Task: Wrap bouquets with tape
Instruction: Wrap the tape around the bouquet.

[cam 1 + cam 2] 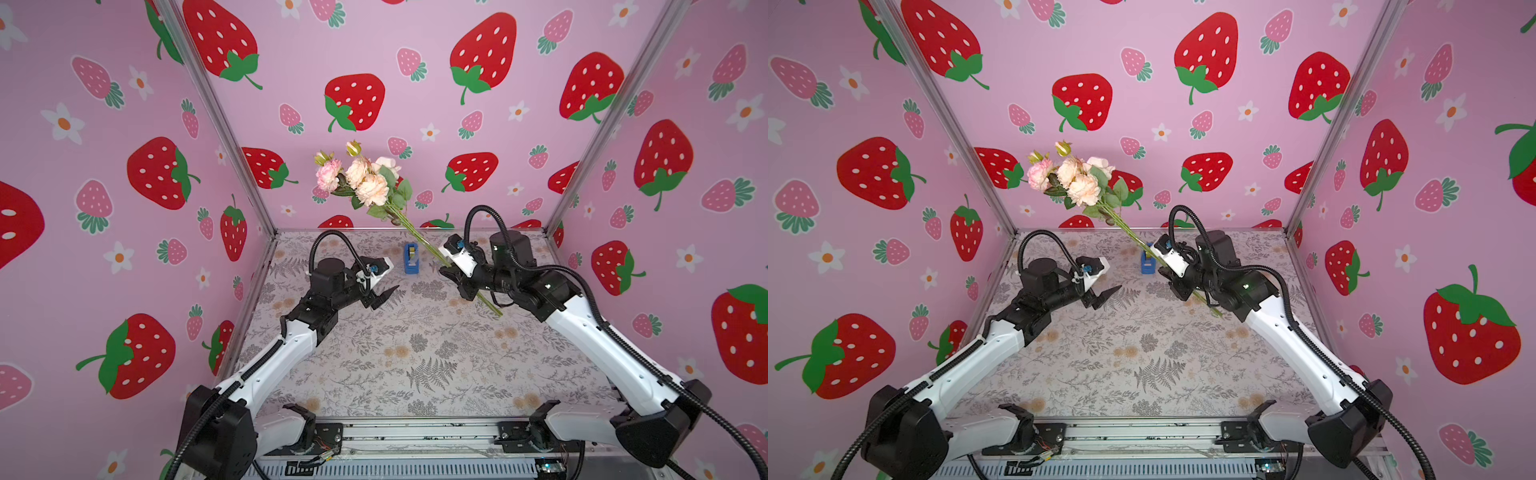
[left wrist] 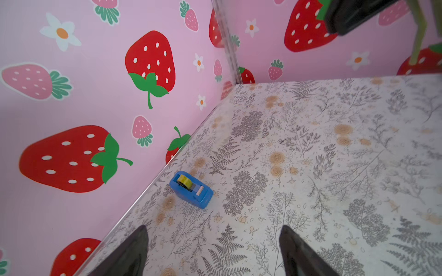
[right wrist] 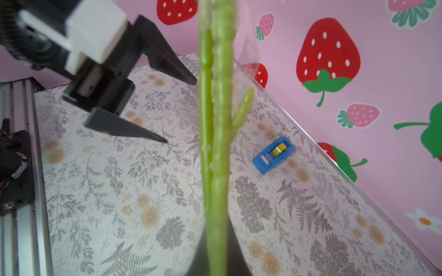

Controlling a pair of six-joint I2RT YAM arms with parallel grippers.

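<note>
The bouquet (image 1: 365,183) (image 1: 1077,183) of pale pink and cream flowers is held up in the air, blooms toward the back wall. Its green stems (image 3: 216,143) slant down through my right gripper (image 1: 451,272) (image 1: 1169,274) (image 3: 216,229), which is shut on them. A clear filmy strip (image 3: 244,71) clings beside the stems. The tape (image 1: 411,258) (image 1: 1147,264) (image 2: 191,188) (image 3: 273,154), a yellowish roll in a blue dispenser, sits on the table near the back wall. My left gripper (image 1: 386,282) (image 2: 213,229) (image 3: 180,111) hovers open and empty, left of the stems.
The table (image 1: 415,353) is covered in a grey fern and tan blossom print. Pink strawberry walls (image 1: 457,104) close in the back and both sides. A metal rail (image 1: 415,432) runs along the front edge between the arm bases.
</note>
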